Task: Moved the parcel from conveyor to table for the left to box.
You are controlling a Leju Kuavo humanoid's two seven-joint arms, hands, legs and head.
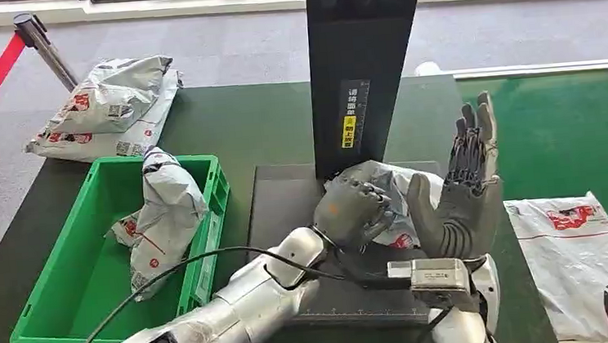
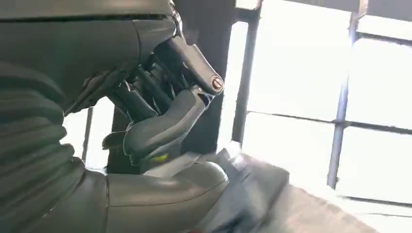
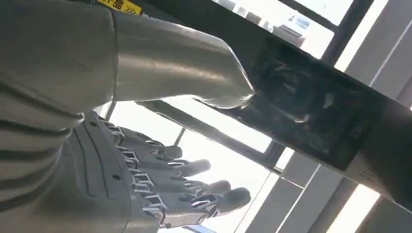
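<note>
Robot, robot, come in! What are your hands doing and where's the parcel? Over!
Left hand gripping the parcel on the grey plate below the black post. Right hand open, raised beside it. Green bin to the left, nothing blocking.

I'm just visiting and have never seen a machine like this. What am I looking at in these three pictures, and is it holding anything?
It is a humanoid robot with two silver arms. The wide picture looks down from its head; the other two come from cameras at its wrists, so they look tilted. Its left hand grips a grey parcel on a dark mat before a black post. Its right hand is raised, fingers apart, holding nothing. A green crate holds another parcel, more bags lie behind it, and one bag lies on the green conveyor.
</note>
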